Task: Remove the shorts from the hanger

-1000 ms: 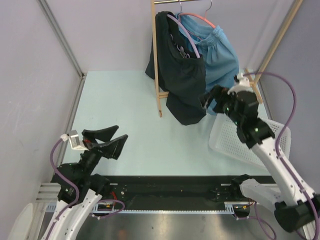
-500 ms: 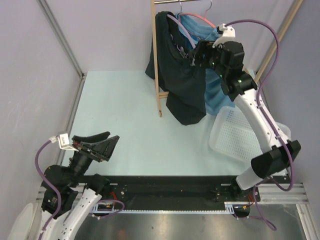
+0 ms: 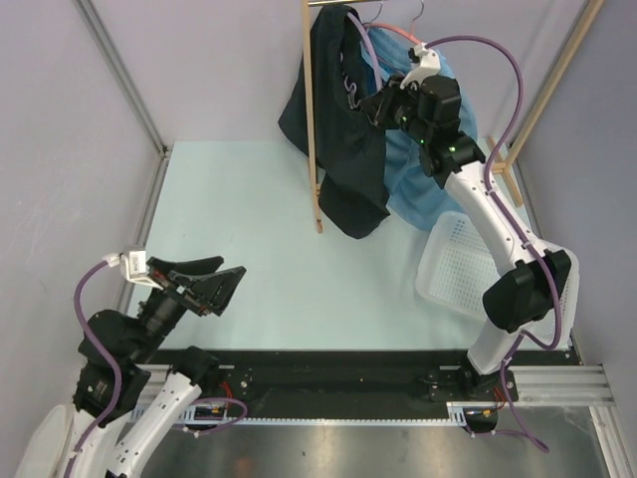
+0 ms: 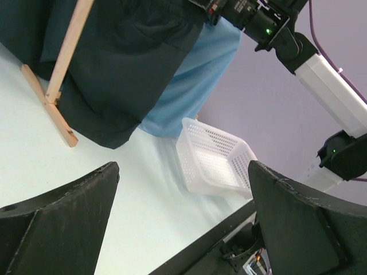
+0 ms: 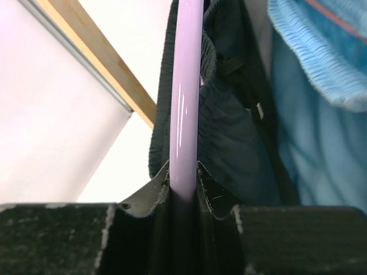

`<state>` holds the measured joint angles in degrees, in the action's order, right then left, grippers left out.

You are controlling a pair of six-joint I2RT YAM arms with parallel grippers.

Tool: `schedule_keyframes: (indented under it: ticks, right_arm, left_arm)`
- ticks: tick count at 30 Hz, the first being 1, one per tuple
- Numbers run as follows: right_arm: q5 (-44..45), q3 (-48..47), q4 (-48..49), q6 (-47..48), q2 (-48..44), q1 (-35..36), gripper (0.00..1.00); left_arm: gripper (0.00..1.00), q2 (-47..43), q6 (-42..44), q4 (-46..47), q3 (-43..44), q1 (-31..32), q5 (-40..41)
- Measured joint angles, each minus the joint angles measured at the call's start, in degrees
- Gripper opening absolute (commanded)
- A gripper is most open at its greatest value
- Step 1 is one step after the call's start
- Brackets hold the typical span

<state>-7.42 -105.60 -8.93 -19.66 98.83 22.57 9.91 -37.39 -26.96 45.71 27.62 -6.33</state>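
Black shorts (image 3: 343, 139) hang on a purple hanger (image 3: 366, 45) from the wooden rack (image 3: 312, 119). Right behind them, light blue shorts (image 3: 418, 184) hang on a pink hanger (image 3: 398, 33). My right gripper (image 3: 376, 108) is raised to the black shorts' waistband. In the right wrist view it (image 5: 184, 183) is shut on the purple hanger (image 5: 186, 86), with the gathered black waist (image 5: 235, 143) beside it and the blue shorts (image 5: 321, 126) to the right. My left gripper (image 3: 214, 284) hovers wide open high at the near left, with nothing between its fingers (image 4: 298, 229).
A white perforated basket (image 3: 468, 269) sits on the table at the right, below my right arm; the left wrist view shows the basket (image 4: 212, 157) too. The rack's wooden foot (image 4: 54, 112) rests on the table. Grey walls close in the left and back.
My right arm rose from beside the basket up to the hanger and its jaws closed on the purple bar. The black shorts swung left. The left arm shifted slightly, still open.
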Motion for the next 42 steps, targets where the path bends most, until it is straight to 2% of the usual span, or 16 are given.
schedule_keyframes:
  ticks: [9, 26, 42]
  right_arm:
    - [-2.6, 6.8, 9.0, -4.5, -1.5, -0.2, 0.0]
    - [-4.6, 17.4, 24.0, 2.0, -5.7, 0.3, 0.0]
    - [-4.4, 20.7, 28.2, 4.7, -10.6, 1.4, 0.0]
  left_arm:
    - [1.0, 6.0, 1.7, 2.3, -0.1, 0.0, -4.7]
    - [1.0, 7.0, 5.0, 1.1, 1.6, 0.0, -5.0]
    - [1.0, 7.8, 5.1, 0.2, 3.3, 0.0, -5.0]
